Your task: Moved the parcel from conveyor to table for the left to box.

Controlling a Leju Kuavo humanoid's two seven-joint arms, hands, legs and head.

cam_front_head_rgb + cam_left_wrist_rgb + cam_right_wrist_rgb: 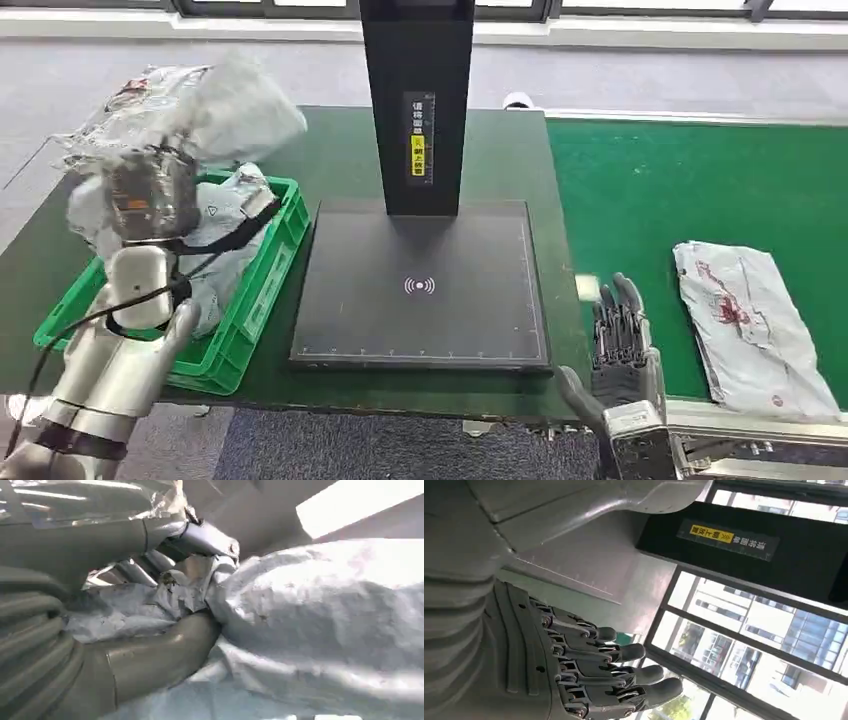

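My left hand [150, 195] is raised above the green crate [262, 290] and grips a crumpled grey plastic parcel [235, 110]. In the left wrist view the thumb and fingers [150, 655] pinch the parcel [320, 615] by a bunched fold. A second flat white parcel with red print [750, 320] lies on the green conveyor [690, 190] at the right. My right hand [620, 345] hovers at the table's front right corner, fingers straight and apart, holding nothing; the right wrist view also catches the hand [589, 665].
A black scanner pad [425, 285] with a black upright post [418, 100] sits mid-table. The green crate holds other grey bags [215, 240]. The dark green table [500, 150] adjoins the conveyor on the right.
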